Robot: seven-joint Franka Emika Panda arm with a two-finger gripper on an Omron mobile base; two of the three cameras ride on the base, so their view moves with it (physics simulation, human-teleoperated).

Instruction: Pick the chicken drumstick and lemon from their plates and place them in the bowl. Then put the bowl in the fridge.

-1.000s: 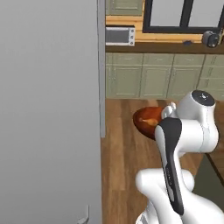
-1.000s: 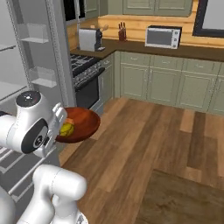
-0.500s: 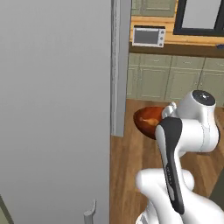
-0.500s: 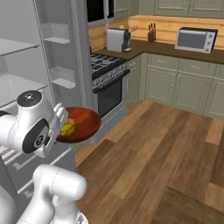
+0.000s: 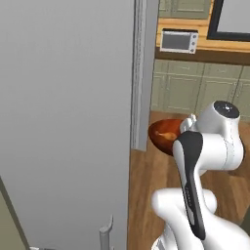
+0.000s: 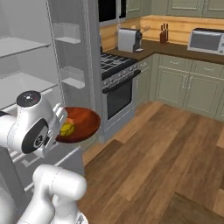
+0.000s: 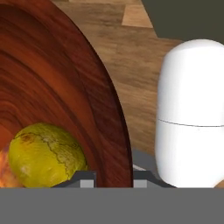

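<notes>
Bowl (image 6: 83, 124) first: you have the glossy reddish-brown dish up in the air, carried level in front of the arm, clear of the wood floor (image 6: 166, 148) below it. In the hand view its rim (image 7: 111, 109) runs down between the two finger tips, one just inside the wall and one just outside, so the gripper (image 7: 113, 178) is clamped nearly shut on that thin wall. Inside the bowl you can see the lemon (image 7: 46, 155), yellow-green and mottled, lying low against the inner slope near the gripped edge; it also shows in the right base view as a small yellow lump (image 6: 67, 129) beside the hand. A sliver of orange at the lower left corner of the hand view, touching the lemon, may be the chicken drumstick (image 7: 5, 173), but too little of it shows for you to be sure.

Your arm is folded back close to its own base, the forearm rising steeply and the wrist bent so the hand points out sideways, with the bowl jutting from it at about the height of the big round joint.

Around that, the fridge (image 6: 30, 65) stands open at the left of the right base view, its white shelves bare and the bowl close in front of them. Its flat grey door (image 5: 63, 122) sits to the left of the bowl in the left base view. Further off are the stove (image 6: 118, 83), the green-grey cabinets (image 6: 192, 87) and a microwave (image 5: 178, 41) on the counter.
</notes>
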